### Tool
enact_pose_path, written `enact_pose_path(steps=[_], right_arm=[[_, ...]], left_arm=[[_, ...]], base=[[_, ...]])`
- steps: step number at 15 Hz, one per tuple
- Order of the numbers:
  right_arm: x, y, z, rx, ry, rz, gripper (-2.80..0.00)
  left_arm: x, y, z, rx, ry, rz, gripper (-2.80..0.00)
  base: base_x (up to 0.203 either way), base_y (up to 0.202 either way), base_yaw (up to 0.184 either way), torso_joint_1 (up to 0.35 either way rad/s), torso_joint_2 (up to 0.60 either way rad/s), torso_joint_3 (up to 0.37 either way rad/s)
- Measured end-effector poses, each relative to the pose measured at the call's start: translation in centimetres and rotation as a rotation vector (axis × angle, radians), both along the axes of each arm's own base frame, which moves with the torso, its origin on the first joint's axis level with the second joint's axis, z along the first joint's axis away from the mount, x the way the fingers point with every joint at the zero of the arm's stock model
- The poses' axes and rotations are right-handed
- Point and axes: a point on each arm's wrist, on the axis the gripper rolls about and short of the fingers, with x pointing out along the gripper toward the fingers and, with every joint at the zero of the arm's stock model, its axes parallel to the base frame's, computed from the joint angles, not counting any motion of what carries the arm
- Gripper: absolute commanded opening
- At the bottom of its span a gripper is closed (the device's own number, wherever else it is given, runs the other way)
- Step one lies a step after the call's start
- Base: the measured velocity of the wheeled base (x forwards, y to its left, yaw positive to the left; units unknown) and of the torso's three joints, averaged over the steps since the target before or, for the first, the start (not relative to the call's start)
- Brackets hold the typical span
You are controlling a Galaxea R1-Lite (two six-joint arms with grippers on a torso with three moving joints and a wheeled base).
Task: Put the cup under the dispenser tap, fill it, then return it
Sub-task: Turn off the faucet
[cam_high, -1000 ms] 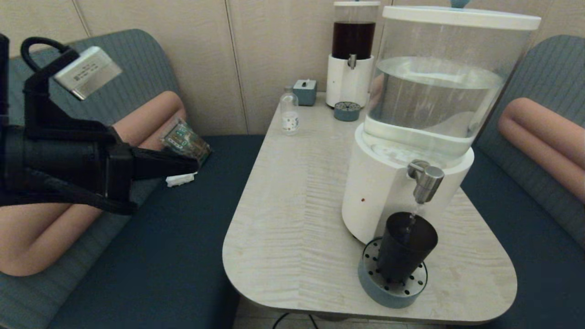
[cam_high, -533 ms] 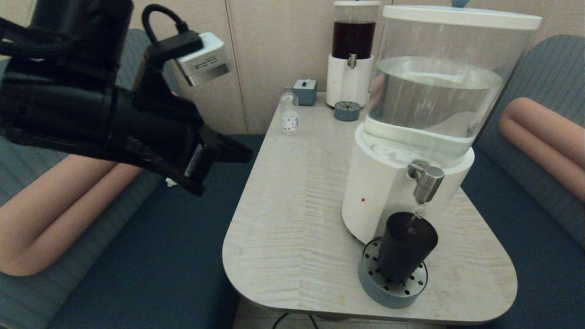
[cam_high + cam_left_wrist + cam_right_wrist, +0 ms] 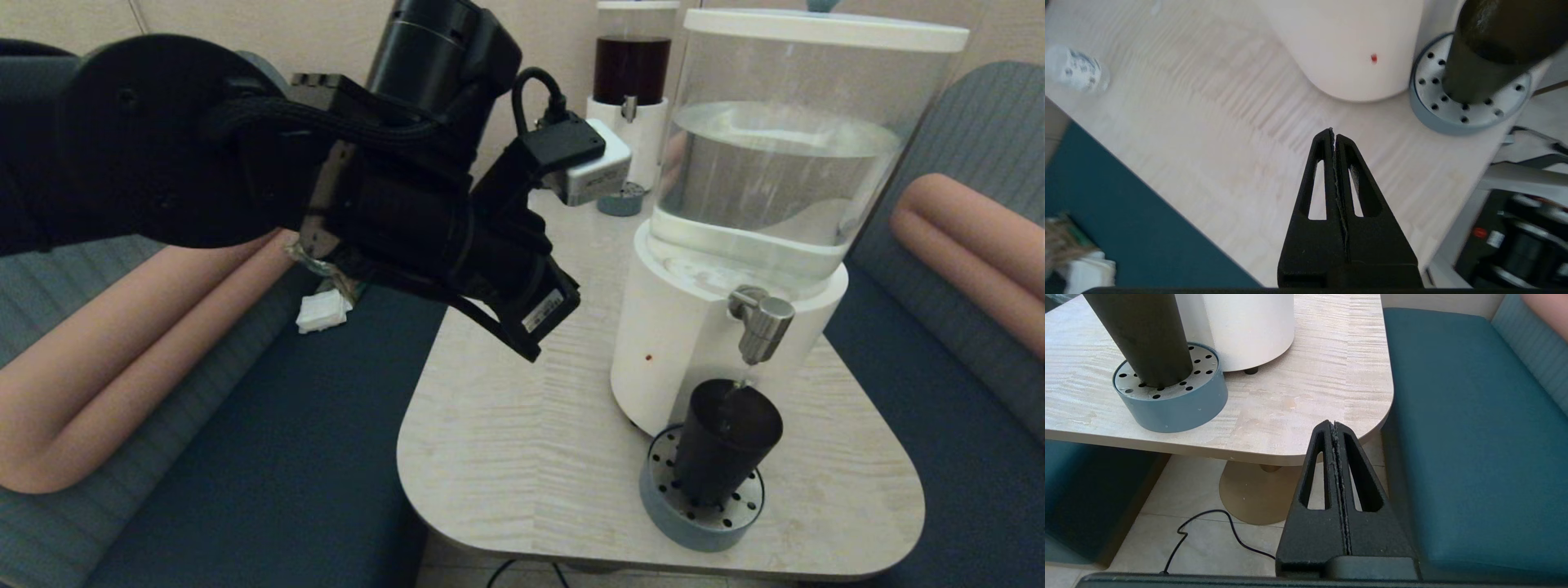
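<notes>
Head view: the cup (image 3: 725,445) stands on the round drip tray (image 3: 663,509) right under the dispenser tap (image 3: 763,325), so water can fall in. The left pincer (image 3: 1334,136) is closed, holding nothing, above the desk (image 3: 522,425). The right pincer (image 3: 1334,426) is closed too, beside the desk.

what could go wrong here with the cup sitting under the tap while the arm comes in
1. A thin stream runs from the tap into the cup; left too long, it could overflow onto the drip tray.
2. The left gripper is shut over the table; unless it opens, it may knock the cup rather than grasp it.
3. The tray sits near the table's front edge, so a hard push could slide tray and cup off.
</notes>
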Motion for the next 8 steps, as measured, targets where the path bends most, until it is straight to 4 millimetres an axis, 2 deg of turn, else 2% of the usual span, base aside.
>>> enact_pose_path(steps=[4, 8], right_arm=[[0.0, 0.0, 0.0, 0.0, 0.0, 0.0, -2.8], [0.0, 0.0, 0.0, 0.0, 0.0, 0.0, -2.8]], left_arm=[[-0.1, -2.5, -0.5, 0.019, -0.015, -0.018, -2.8], [-1.4, -5.0, -1.0, 0.041, -0.03, -0.054, -2.8]], base=[[0.0, 0.0, 0.0, 0.0, 0.0, 0.0], [0.0, 0.0, 0.0, 0.0, 0.0, 0.0]])
